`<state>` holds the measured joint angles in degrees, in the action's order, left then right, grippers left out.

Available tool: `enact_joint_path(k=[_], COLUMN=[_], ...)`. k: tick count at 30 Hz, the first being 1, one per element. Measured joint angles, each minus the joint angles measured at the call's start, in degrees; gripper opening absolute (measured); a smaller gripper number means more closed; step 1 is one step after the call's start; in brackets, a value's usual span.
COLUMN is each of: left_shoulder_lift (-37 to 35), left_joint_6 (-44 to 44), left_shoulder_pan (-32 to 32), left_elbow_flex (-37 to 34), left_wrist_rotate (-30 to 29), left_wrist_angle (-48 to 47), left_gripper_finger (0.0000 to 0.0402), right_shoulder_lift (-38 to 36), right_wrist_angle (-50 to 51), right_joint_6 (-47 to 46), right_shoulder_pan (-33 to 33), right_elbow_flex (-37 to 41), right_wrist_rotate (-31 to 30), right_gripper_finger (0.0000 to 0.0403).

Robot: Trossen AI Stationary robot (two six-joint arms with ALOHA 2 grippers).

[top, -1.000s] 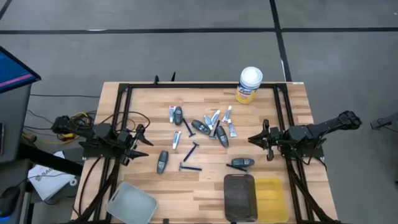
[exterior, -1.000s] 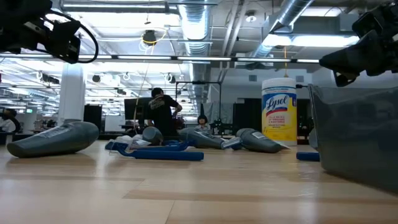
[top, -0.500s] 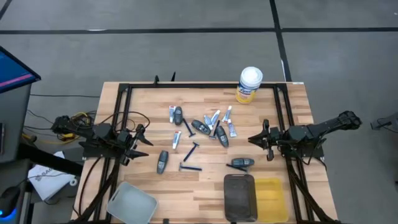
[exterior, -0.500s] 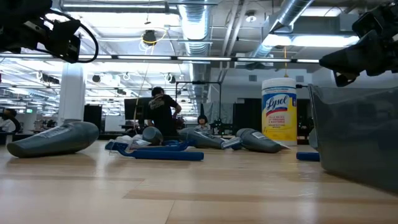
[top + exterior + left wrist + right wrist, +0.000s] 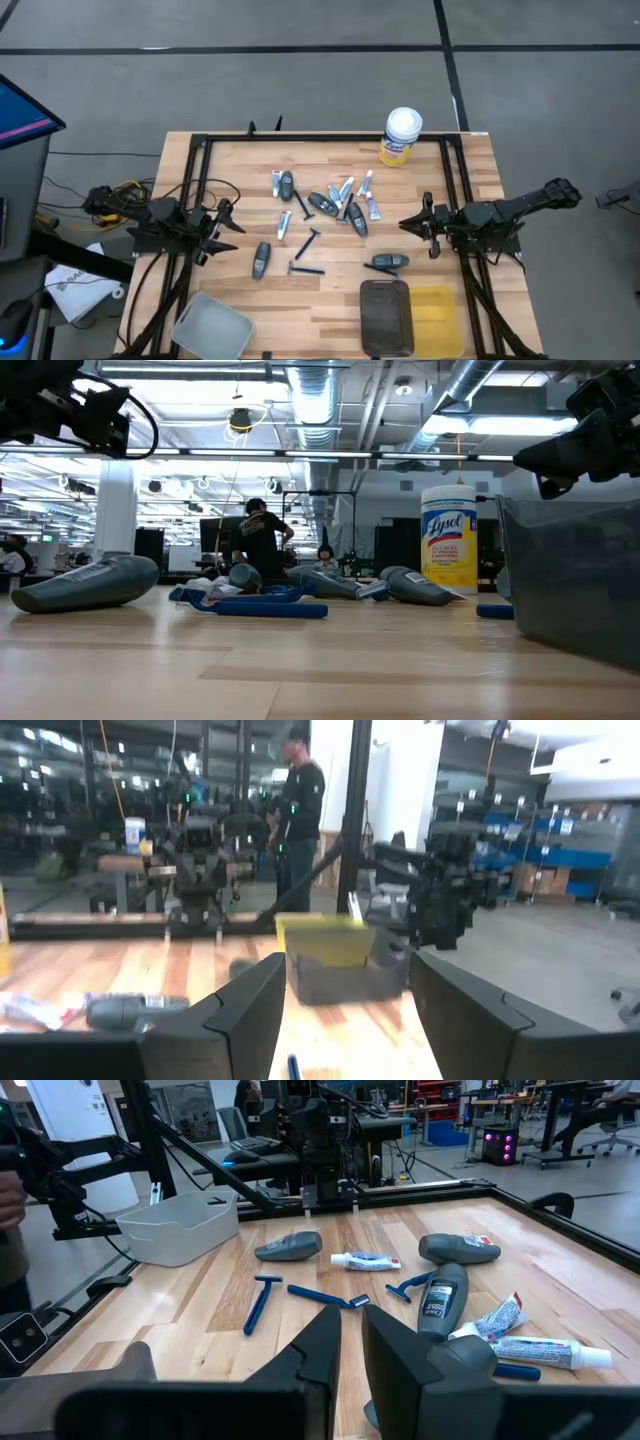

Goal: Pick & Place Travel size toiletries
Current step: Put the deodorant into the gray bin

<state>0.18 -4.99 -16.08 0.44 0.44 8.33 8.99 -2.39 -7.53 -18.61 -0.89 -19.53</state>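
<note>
**Operator:** Report gripper status.

**Robot:** My left gripper [image 5: 228,224] hangs above the left edge of the light wooden table [image 5: 330,290]. Its fingers are spread apart and grasp nothing. My right gripper [image 5: 413,222] hangs above the right side of the table. Its two dark fingers [image 5: 400,1355] stand nearly together, with only a narrow slit between them, and nothing is held.

**Operator:** Locate the task items.

**Robot:** All lie loose on the tabletop between my two arms.
- A dark grey oblong piece [image 5: 261,259] lies nearest my left gripper, toward the front.
- Two slim dark blue T-shaped razors [image 5: 306,243] lie just beside it, near the table centre.
- A second grey piece [image 5: 286,184] lies farther back beside a small white tube with blue and red marks [image 5: 277,182].
- Another white tube [image 5: 284,223] lies between those and the razors.
- A mixed cluster of tubes, razors and grey pieces [image 5: 345,203] lies at mid-table.
- One more grey piece [image 5: 390,261] lies at the front, near my right gripper.

**Operator:** Other objects?

**Robot:**
- A yellow canister with a white lid [image 5: 401,136] stands upright at the rear edge.
- A dark translucent bin [image 5: 386,316] and a yellow bin [image 5: 438,318] sit side by side, touching, at the front right.
- A pale grey tray [image 5: 211,326] sits at the front left corner.
- A person in dark clothing [image 5: 257,541] stands in the room beyond the table.
</note>
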Motion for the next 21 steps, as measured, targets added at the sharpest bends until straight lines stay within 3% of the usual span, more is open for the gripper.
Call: enact_joint_path(k=[3,11,16,21], left_shoulder_lift=[0.2,0.2,0.3,0.2], left_joint_6=[-0.6,-12.3,-21.1,-24.9], left_shoulder_pan=[0.0,0.0,0.0,0.0], left_elbow_flex=[0.0,0.0,0.0,0.0], left_wrist_rotate=[0.5,1.0,0.3,-7.4], left_wrist_angle=[2.0,5.4,18.2,35.1], left_gripper_finger=[0.0209,0.0209,0.0209,0.0209], right_shoulder_lift=[0.0,0.0,0.0,0.0], right_wrist_angle=[0.0,0.0,0.0,0.0], right_joint_6=[0.0,0.0,0.0,0.0], right_shoulder_pan=[0.0,0.0,0.0,0.0], right_elbow_flex=[0.0,0.0,0.0,0.0], right_wrist_rotate=[0.0,0.0,0.0,0.0], right_gripper_finger=[0.004,0.004,0.004,0.004])
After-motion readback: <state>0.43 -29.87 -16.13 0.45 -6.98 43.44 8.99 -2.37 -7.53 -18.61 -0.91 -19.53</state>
